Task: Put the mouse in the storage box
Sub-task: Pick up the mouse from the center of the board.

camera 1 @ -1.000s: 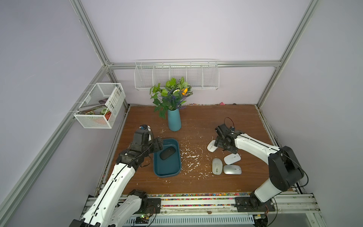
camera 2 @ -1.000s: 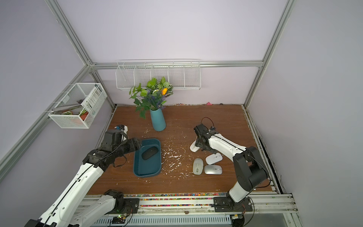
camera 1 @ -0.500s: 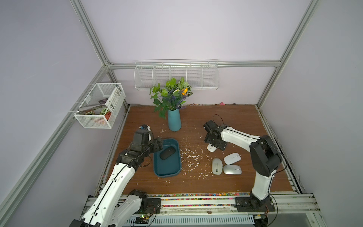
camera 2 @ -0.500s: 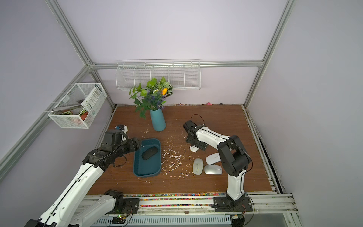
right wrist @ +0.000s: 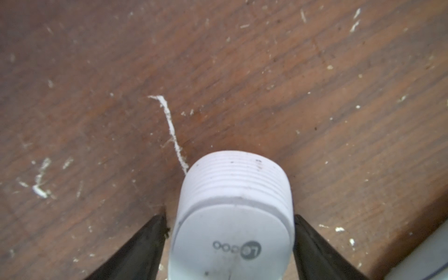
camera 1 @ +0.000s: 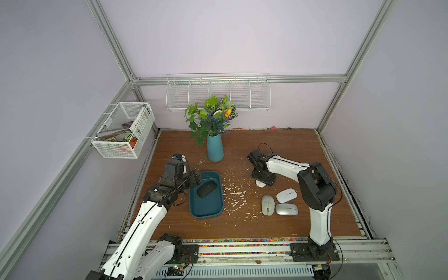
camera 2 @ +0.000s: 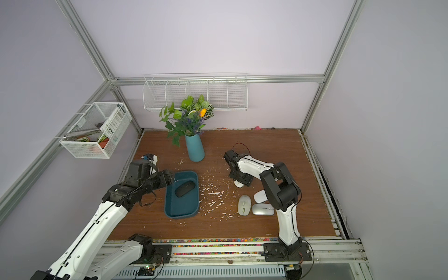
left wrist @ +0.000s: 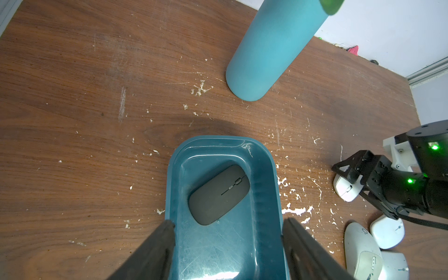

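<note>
Nearest us, three mice lie bunched on the tabletop (camera 1: 278, 145): a grey mouse (camera 1: 268, 205), a silver mouse (camera 1: 286, 209) and a pale mouse (camera 2: 260, 196), which is half hidden behind the right arm in that top view. Across a scatter of white flecks sits the box (camera 1: 206, 209), holding one black mouse (camera 1: 206, 189) askew at its far end. The left gripper (left wrist: 228, 221) hovers above the box with its jaws apart and gripping nothing. Its wrist view cuts off the fingers and the box's near end.

A little farther on, the white mouse (right wrist: 232, 213) lies on the tabletop outside the box, well apart from it. In both top views the right gripper (camera 1: 263, 180) covers all but a sliver of it. The wrist view shows the gripper closing on it, a finger on each side, with one end of the mouse cut off and its print blurred.

Farther back stands a vase (camera 1: 215, 150) of leaves. A side basket (camera 1: 121, 145) holds things we cannot make out, and a long basket (camera 1: 218, 92) hangs on the back wall.
</note>
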{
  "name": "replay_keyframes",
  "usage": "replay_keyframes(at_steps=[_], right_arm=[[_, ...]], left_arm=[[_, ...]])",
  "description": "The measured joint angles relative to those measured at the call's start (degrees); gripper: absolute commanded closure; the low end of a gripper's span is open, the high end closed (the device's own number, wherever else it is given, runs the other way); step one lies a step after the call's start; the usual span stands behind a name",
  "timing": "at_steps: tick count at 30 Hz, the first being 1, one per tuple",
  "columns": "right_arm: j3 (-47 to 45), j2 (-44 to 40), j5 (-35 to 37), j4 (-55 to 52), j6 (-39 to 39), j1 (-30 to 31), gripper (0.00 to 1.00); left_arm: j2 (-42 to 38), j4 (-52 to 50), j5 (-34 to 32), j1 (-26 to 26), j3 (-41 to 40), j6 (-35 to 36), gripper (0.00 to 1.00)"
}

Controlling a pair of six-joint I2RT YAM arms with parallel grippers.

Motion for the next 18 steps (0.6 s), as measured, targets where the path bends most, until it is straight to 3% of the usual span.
replay_keyframes(at_steps=[11,18], right_arm=[[-0.6,-0.2,0.0,1.7,-2.8,0.1,0.52],[-5.8,-6.2,-2.1,6.6,-14.5,0.6,0.57]], left_arm=[[0.0,0.0,0.0,0.0,0.0,0.0,0.26],[0.0,0.1,1.5,0.0,0.0,0.0,0.26]])
